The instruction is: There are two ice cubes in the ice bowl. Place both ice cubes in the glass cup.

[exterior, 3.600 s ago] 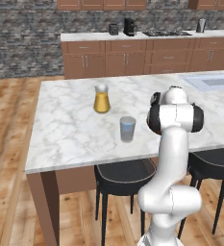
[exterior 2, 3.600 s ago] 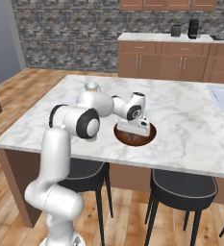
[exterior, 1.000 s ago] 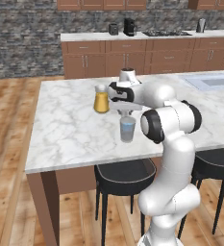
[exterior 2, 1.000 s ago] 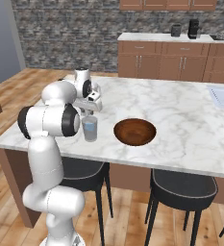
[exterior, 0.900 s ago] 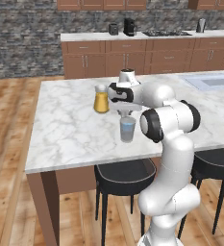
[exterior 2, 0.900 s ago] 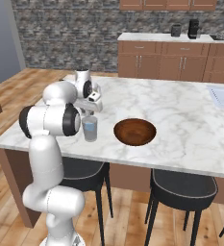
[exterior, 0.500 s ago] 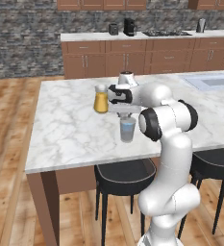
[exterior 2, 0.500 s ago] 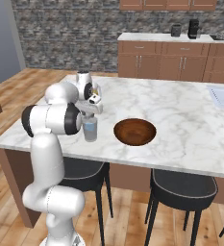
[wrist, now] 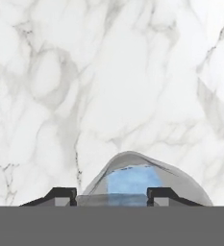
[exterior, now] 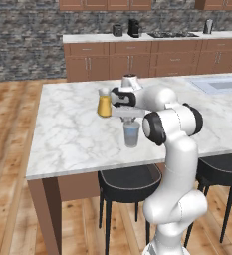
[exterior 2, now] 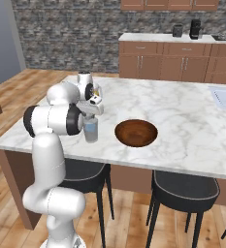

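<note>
The glass cup (exterior: 131,134) (exterior 2: 90,130) stands near the front edge of the marble island. My gripper (exterior: 129,118) (exterior 2: 91,115) hangs straight above its mouth, pointing down. In the hand view the gripper (wrist: 112,194) is open, its dark fingertips (wrist: 60,194) wide apart on either side of the cup's rim (wrist: 132,157). Pale blue ice (wrist: 128,180) shows inside the cup, free of the fingers; I cannot tell how many cubes it is. The reddish-brown ice bowl (exterior 2: 136,132) sits to the cup's right, its inside plain dark brown.
A pitcher of orange liquid (exterior: 104,103) stands just behind and to the left of the cup, close to the hand. A sink (exterior: 222,83) lies at the island's far right. Stools (exterior 2: 185,186) stand under the front edge.
Over 3.6 s the arm swung from the bowl to the cup. In the last second the hand has barely moved.
</note>
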